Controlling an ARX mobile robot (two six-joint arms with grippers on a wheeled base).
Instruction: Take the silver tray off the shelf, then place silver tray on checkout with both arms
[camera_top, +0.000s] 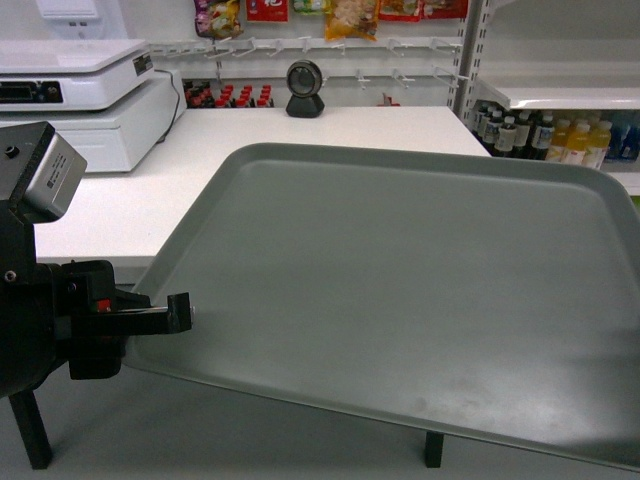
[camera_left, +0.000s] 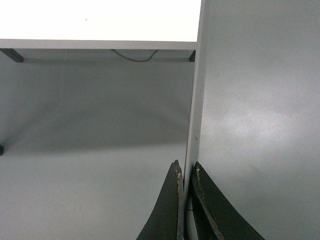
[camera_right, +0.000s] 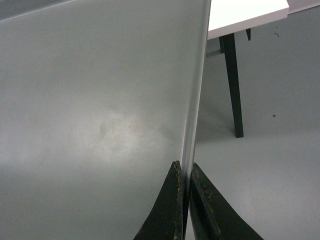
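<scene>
Carrying position: silver tray (camera_top: 400, 300) held in the air, its far edge over the checkout (camera_top: 300, 140). Left gripper (camera_left: 186, 172) and right gripper (camera_right: 184, 170) each pinch an opposite rim. Probably stiff, light and slick, so thin-edge grips could slip.

Left arm (camera_top: 40, 320) bulky black, silver camera box (camera_top: 45, 170) (red mark near wrist); claw fingers (camera_left: 167, 210) thin, scuffed.

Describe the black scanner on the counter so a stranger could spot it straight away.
Start at the checkout, the broad white counter behind the silver tray. At its far edge, right of the white register, stands the scanner. It is the only black thing on the counter: a small round head on a short base.
</scene>
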